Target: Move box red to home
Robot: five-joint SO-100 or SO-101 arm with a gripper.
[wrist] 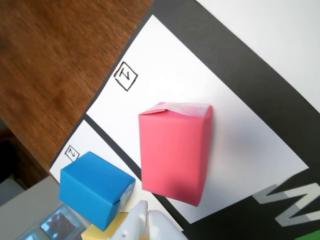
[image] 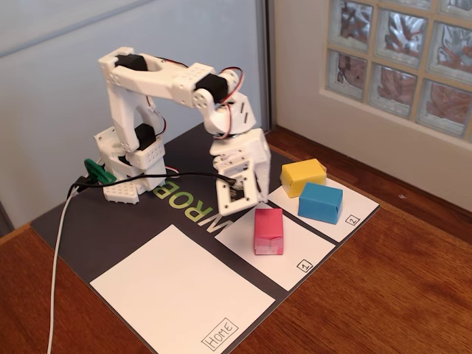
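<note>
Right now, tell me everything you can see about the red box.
The red box is a small pink-red rectangular block that looks folded from paper, with overlapping flaps visible on one end in the wrist view. It looks intact and closed, lying flat on the white sheet marked 1, within its edges. Nothing else touches it: the blue box sits apart on the next sheet, and the gripper hangs just behind it without contact.
</note>
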